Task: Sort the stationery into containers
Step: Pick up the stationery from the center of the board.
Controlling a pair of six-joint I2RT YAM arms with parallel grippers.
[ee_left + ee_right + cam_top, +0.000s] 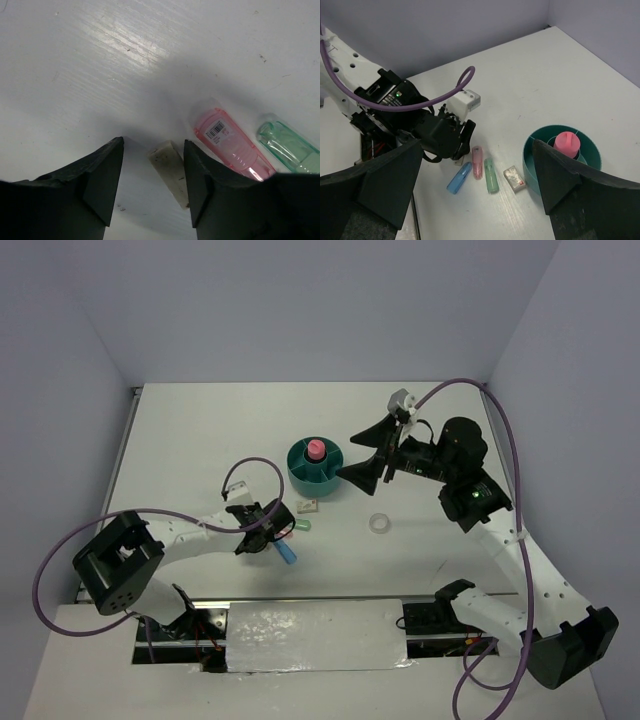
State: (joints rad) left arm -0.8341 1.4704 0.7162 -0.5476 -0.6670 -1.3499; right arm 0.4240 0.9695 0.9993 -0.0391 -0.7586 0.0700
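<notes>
beige eraser lies between jaws of left gripper — half open; nothing gripped

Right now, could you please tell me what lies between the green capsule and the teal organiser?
A small white eraser lies between green capsule and organiser; the right wrist view shows it.

The white table carries a round teal organiser near its middle, and a clear tape ring lies flat on the bare top, apart from it to the right and nearer the arms. In front of the organiser lie a small wrapped eraser, then a green capsule, a pink capsule and a blue capsule (roughly in a row). A bare beige eraser lies just beside the pink one.
</notes>
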